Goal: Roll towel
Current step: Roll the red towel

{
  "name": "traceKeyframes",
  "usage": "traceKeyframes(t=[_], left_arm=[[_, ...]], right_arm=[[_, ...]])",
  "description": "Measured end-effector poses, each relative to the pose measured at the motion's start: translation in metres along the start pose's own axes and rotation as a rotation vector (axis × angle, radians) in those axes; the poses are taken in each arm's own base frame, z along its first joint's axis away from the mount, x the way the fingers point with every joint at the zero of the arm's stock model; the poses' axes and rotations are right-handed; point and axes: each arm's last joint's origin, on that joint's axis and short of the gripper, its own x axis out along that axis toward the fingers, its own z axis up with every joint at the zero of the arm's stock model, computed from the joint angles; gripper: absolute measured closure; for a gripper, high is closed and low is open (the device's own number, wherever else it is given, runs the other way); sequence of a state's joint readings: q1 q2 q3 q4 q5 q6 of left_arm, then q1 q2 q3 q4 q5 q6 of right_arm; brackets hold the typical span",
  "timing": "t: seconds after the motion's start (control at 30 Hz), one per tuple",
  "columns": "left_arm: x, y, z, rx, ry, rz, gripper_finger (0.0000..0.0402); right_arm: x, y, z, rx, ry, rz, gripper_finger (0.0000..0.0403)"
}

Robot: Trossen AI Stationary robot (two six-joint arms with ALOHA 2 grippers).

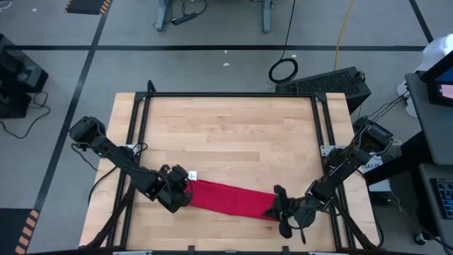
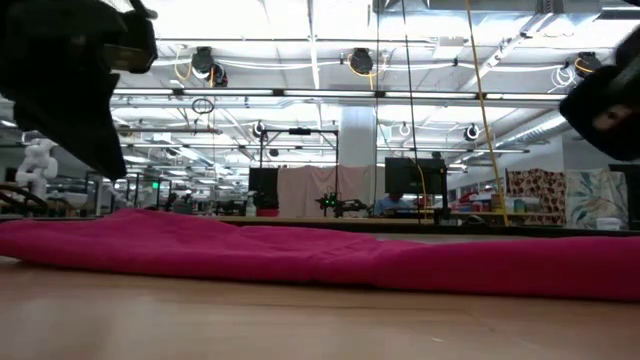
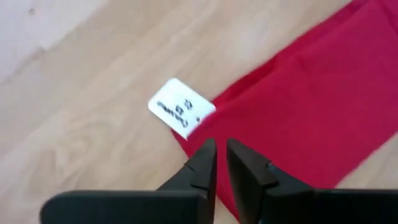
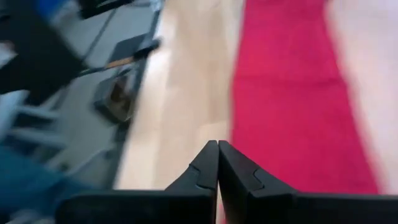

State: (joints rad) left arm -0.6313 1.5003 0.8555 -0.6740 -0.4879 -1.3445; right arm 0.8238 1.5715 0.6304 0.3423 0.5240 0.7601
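Two dark arms reach in over the wooden table [image 1: 233, 134], one from each side, and both meet the towel [image 1: 230, 198] at its ends. That red cloth lies folded into a long narrow band along the near part of the table, running from left to right and angling slightly nearer toward its right end. From table height it shows as a low, rumpled red ridge [image 2: 330, 255] stretched across the whole width of the view.

Over the left end sits the left gripper [image 1: 180, 190], right at the edge of the cloth. Its wrist camera shows the two dark fingers [image 3: 200, 165] drawn almost together, with only a thin slit between them and nothing in it, poised above the corner of the red fabric [image 3: 311, 106]. Just beside that corner a small white tag [image 3: 181, 116] with dark handwriting sticks out onto the bare wood; from above it appears as a white speck [image 1: 192, 175] on the far side of the left end.

At the right end is the right gripper [image 1: 281, 210], low by the table's near right corner. Its wrist view shows the fingers [image 4: 205, 167] pressed fully together, tips touching, at the edge where red cloth [image 4: 292, 93] meets wood; whether any fabric is pinched between them I cannot tell.
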Motion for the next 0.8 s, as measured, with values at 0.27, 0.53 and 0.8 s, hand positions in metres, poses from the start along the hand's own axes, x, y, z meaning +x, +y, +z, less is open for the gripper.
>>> traceKeyframes(t=[0.27, 0.53, 0.8], left_arm=[[0.009, 0.001, 0.004, 0.011, -0.068, 0.056, 0.0373], [0.008, 0.007, 0.009, 0.013, -0.217, 0.131, 0.0373], [-0.013, 0.015, 0.023, 0.036, -0.245, 0.297, 0.0373]], right_arm=[[0.001, -0.007, 0.000, -0.140, -0.018, -0.098, 0.0402], [0.007, -0.019, -0.007, -0.326, -0.049, -0.270, 0.0401], [0.023, -0.042, -0.035, -0.297, -0.083, -0.361, 0.0401]])
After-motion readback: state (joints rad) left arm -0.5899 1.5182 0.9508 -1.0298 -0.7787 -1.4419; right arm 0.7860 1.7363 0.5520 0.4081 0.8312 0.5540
